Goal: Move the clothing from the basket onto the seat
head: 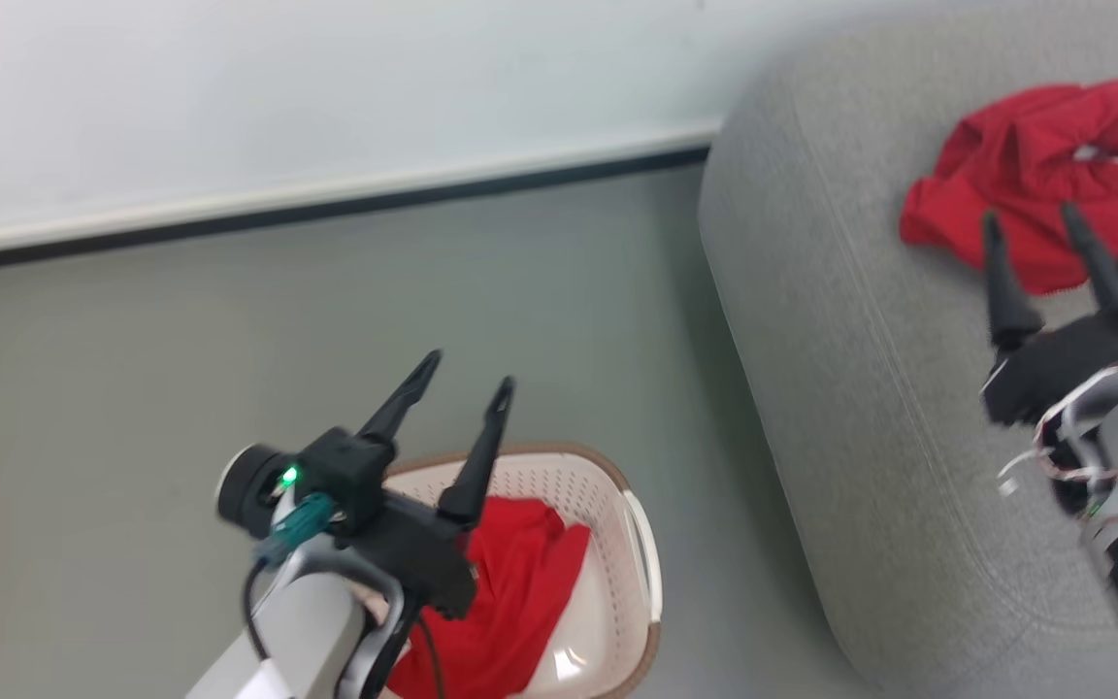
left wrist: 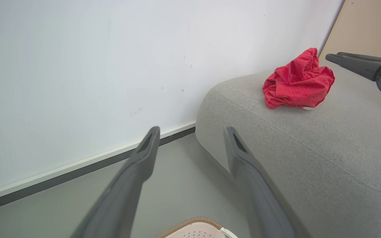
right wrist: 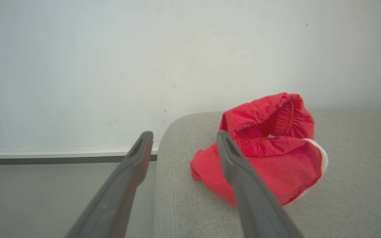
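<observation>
One crumpled red garment [head: 1035, 184] lies on the seat [head: 860, 408] at two o'clock in my head view. Its white trim is toward the right, bare grey cushion spreads on its near and left sides, and the seat's rounded left edge is well apart from it. A second red garment [head: 520, 592] lies in the basket [head: 569, 485] at six o'clock, heaped toward the left, with the right part of the basket's bottom bare. Between basket and seat runs open grey floor [head: 229, 320], reaching the baseboard [head: 326, 206] under the wall [head: 326, 78]. My right gripper [head: 1029, 211] hangs over the seat, fingers spread wide and empty, tips pointing to twelve near the garment's near edge. My left gripper [head: 470, 369] hovers above the basket's far rim, also wide and empty, fingers tilted toward one o'clock.
</observation>
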